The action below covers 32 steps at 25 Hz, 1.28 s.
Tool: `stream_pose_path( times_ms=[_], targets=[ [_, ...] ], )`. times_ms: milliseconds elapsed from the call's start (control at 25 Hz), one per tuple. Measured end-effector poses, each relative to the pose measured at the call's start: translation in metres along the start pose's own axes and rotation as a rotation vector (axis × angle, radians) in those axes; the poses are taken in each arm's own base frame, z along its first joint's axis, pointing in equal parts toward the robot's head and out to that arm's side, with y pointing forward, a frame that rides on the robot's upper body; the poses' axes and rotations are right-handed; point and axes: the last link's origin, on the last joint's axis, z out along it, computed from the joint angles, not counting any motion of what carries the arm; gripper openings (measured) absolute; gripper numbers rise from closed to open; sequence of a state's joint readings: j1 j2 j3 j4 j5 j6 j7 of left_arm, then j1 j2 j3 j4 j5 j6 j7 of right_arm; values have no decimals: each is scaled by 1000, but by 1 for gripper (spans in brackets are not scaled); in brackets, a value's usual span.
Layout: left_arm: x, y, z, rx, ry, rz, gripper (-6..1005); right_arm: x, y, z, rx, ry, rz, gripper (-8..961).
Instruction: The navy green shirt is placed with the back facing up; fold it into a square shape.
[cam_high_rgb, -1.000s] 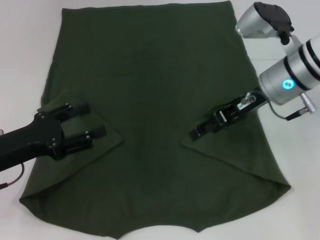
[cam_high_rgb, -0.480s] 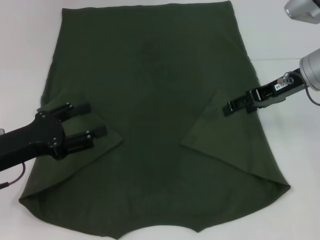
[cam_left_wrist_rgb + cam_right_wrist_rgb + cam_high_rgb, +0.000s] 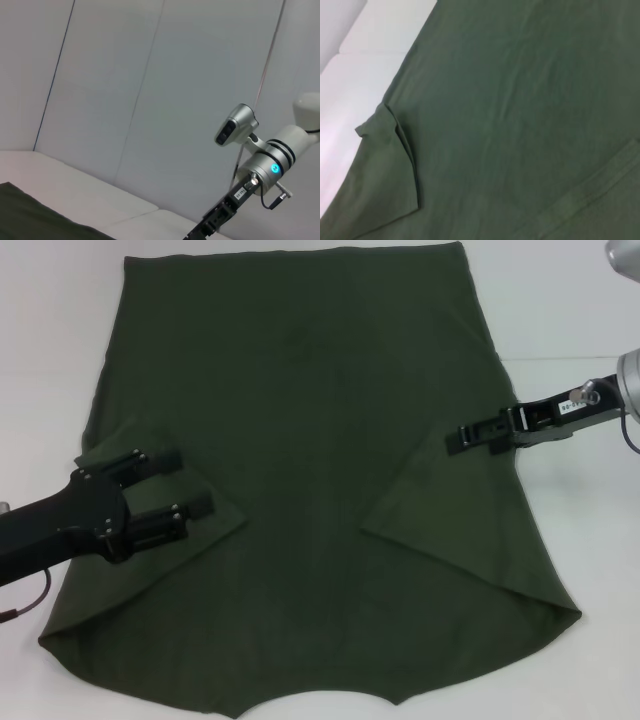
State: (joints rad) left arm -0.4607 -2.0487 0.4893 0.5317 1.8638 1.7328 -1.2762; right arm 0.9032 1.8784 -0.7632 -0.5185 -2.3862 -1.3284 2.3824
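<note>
The navy green shirt (image 3: 300, 420) lies flat on the white table, plain side up, with both sleeves folded inward as triangular flaps. My left gripper (image 3: 195, 480) is open, its two fingers spread high above the folded left sleeve (image 3: 215, 520). My right gripper (image 3: 458, 438) hovers at the shirt's right edge, above the folded right sleeve (image 3: 450, 510) and apart from its tip. The right wrist view shows the shirt (image 3: 520, 100) with a folded flap (image 3: 385, 165) and a sleeve hem (image 3: 585, 195). The left wrist view shows a shirt corner (image 3: 30, 220) and my right arm (image 3: 265, 165).
The white table (image 3: 60, 360) shows bare on both sides of the shirt and at the right (image 3: 590, 540). A pale wall (image 3: 150, 75) stands behind the table. The shirt's collar end lies at the near edge (image 3: 310, 702).
My right gripper has left the tip of the folded right sleeve and drawn back up and to the right, to the shirt's edge. The left gripper has barely moved.
</note>
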Motion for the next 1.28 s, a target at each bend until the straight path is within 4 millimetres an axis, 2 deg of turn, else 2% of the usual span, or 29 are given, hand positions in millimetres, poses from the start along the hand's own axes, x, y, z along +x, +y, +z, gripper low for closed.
stream_pose_path(
  times_ms=[160,360,640,1280],
  targets=[
    [4,-1,2,-9,4,-51,847,1,1,-3,-30,-20,10,898],
    [23,-5,7,-64,-6,-219,847,1,4,-8,-92,-45,21,897],
    [43,-11,-2,-76,-34,-412,846,5,6,-13,-139,-50,24,897],
    [45,-19,-20,2,-142,-590,846,4,10,-13,-158,-38,-6,891]
  ],
)
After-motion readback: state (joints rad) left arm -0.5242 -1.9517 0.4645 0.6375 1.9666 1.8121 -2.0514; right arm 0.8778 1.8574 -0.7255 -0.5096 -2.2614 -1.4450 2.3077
